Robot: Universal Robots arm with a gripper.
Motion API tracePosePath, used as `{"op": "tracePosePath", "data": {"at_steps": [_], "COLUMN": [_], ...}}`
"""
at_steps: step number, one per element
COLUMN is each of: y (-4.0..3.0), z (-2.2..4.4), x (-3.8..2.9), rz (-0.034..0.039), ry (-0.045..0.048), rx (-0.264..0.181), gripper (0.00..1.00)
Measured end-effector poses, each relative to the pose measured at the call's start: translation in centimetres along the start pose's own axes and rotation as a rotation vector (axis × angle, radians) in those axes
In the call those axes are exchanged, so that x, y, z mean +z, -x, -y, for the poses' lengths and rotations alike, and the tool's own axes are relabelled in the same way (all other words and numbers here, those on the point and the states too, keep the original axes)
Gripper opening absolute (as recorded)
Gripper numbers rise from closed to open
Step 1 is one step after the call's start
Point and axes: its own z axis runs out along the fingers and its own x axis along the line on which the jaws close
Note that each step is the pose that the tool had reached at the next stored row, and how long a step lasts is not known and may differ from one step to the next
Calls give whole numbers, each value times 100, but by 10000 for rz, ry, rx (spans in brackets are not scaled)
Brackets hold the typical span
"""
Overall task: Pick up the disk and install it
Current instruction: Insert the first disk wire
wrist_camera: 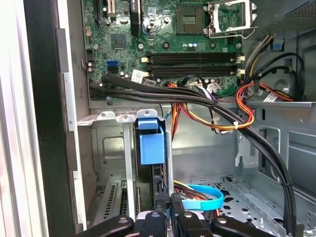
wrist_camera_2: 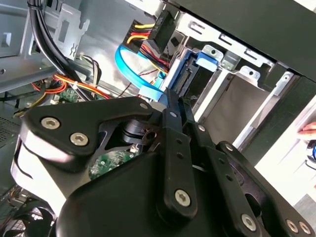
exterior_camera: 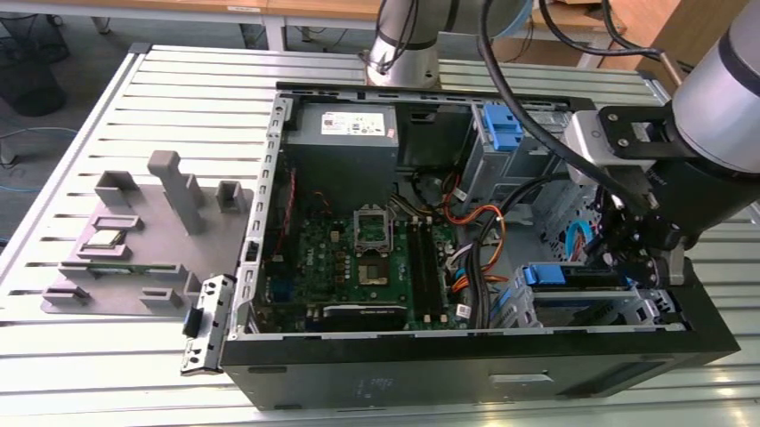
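The disk [wrist_camera: 150,143] is seen seated edge-on in the drive cage [wrist_camera: 111,148] of the computer case [exterior_camera: 475,369], at the exterior view's right. The tool [wrist_camera: 169,205] is held closed and empty just beside it.

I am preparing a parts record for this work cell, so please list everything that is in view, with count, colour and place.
table: one, silver, slatted, under everything
computer case: one, black, open, on the table
fixture: one, grey, on the table at the exterior view's left
motherboard: one, green, on the case floor
power supply box: one, grey with a white sticker, far corner of the case
disk: one, blue rail showing, in the drive cage
bracket: one, blue, far side of the case
flat cable: one, light blue, beside the cage
arm: one, silver and black, at the exterior view's right
pincer: one, black, shut, inside the case near the disk
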Motion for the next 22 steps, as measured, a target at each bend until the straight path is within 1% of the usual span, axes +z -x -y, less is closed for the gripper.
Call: {"op": "tracePosePath", "data": {"at_steps": [1, 7, 10, 12, 13, 14, 15, 17, 20, 22], "y": [-2, -2, 3, 0, -5, -11, -15, -20, -26, -28], "z": [-7, -8, -5, -4, -6, -12, -21, -41, -82, -86], "x": [6, 8, -32, -36, -37, -35, -31, -26, -13, -8], "rz": [3, 0, -17, -14, -14, -10, -3, 0, 6, 8], "ry": [-16, -19, -21, -26, -43, -91, -157, -231, -278, -299], "rx": [-3, -6, -8, -8, -9, -14, -24, -34, -43, -56], "gripper": [16, 16, 16, 16, 16, 16, 16, 16, 16, 16]}}
